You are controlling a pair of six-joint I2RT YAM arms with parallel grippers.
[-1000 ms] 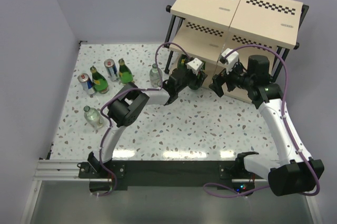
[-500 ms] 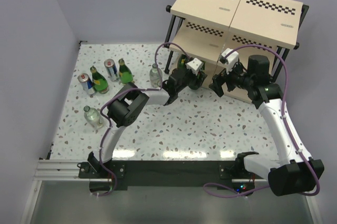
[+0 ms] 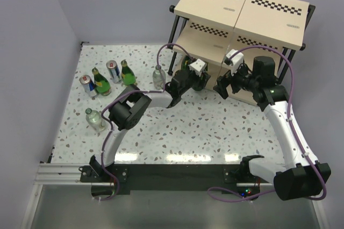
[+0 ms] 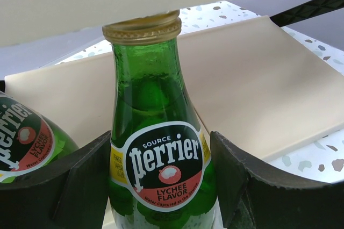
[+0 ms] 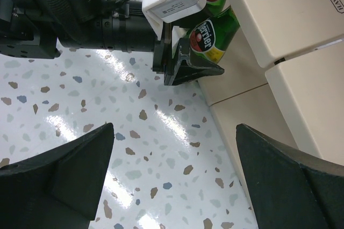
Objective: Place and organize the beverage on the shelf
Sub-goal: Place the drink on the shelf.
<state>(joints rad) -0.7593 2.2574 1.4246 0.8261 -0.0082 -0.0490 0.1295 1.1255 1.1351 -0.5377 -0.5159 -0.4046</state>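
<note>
Green bottle gripped at the shelf's lowest board

Left jaws clamp a green bottle point(image 4: 156, 105) at the near edge of the shelf's point(image 3: 244, 8) bottom board, with 1 more bottle point(image 4: 21, 132) just beside it. Right jaws gape wide and empty above open counter point(image 3: 215, 127), centre-right.

Bottle point(image 4: 161, 148) between fingers point(image 4: 263, 191), beside second bottle point(image 4: 24, 137)

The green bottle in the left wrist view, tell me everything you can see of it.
The bottle is green glass, upright, with a gold crimped cap on and a yellow-red label reading Source Perrier, Lychee Flavor. The jaws of the left gripper close on its lower body from both sides. Its base is out of view. A beige shelf board lies behind it, and a second bottle of the same kind stands just to its left.
</note>
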